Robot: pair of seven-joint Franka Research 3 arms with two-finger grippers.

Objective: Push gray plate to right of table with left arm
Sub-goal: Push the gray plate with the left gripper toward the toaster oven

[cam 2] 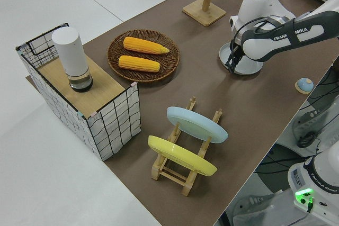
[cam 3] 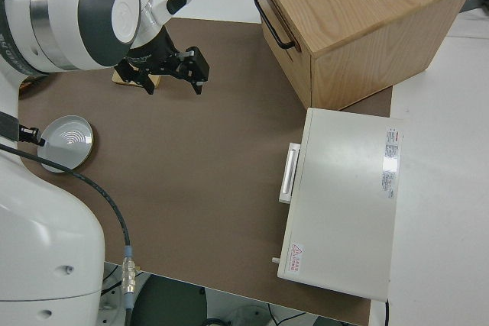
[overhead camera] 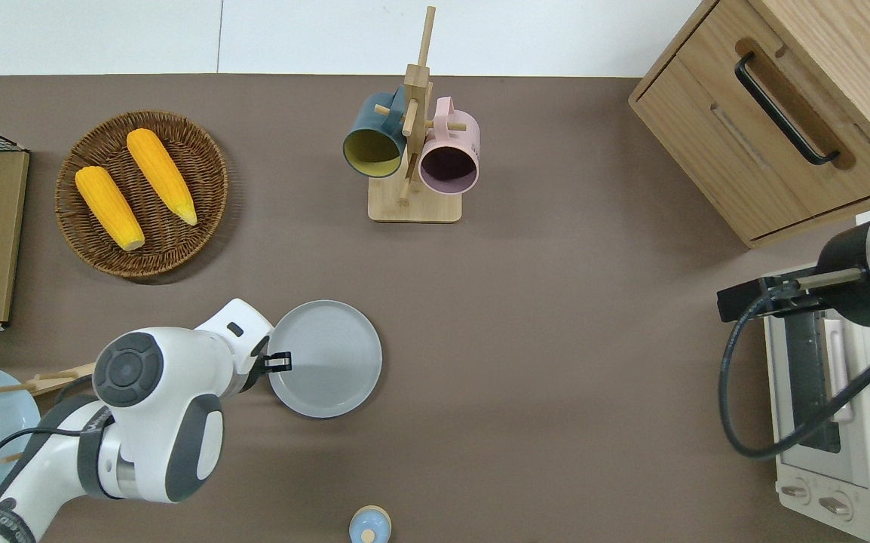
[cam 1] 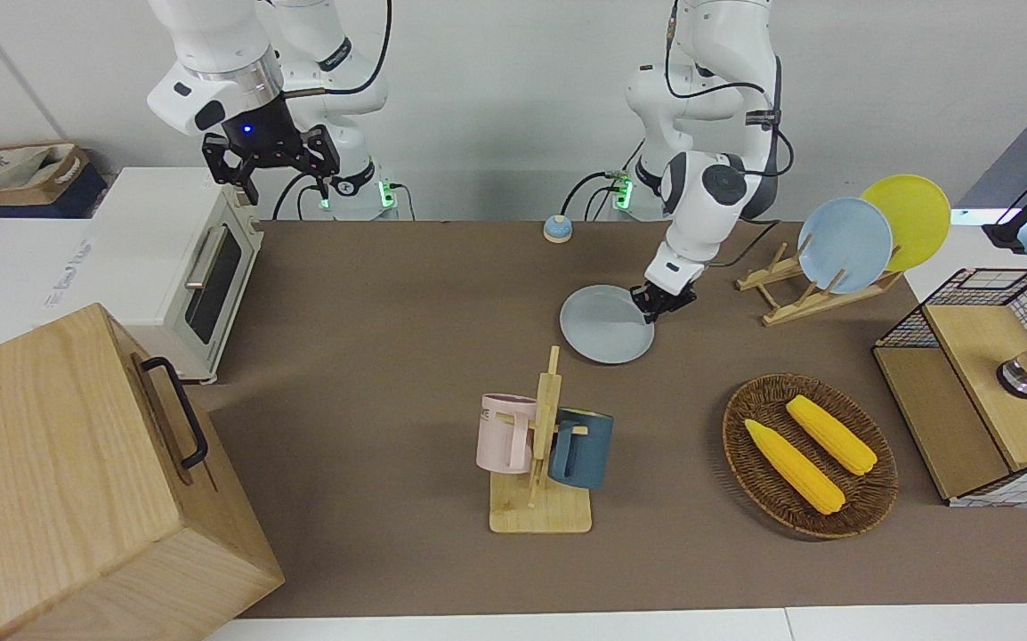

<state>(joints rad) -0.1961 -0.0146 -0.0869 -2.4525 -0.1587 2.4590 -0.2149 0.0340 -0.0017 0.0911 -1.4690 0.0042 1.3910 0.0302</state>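
Note:
The gray plate (cam 1: 607, 324) (overhead camera: 326, 358) (cam 3: 67, 141) lies flat on the brown table (cam 1: 389, 338), near the middle and closer to the robots than the mug rack. My left gripper (cam 1: 660, 301) (overhead camera: 278, 362) is low at the plate's rim, on the side toward the left arm's end of the table, and touches it. In the left side view the arm's wrist hides most of the plate (cam 2: 249, 68). The right arm is parked, its gripper (cam 1: 287, 182) (cam 3: 172, 82) open and holding nothing.
A mug rack (cam 1: 542, 445) stands farther from the robots than the plate. A wicker basket (cam 1: 736, 418) with two corn cobs, a plate rack (cam 1: 843, 245) and a wire crate (cam 1: 976, 392) fill the left arm's end. A toaster oven (cam 1: 184, 267) and wooden cabinet (cam 1: 77, 481) occupy the other end. A small blue bell (cam 1: 557, 229) sits near the robots.

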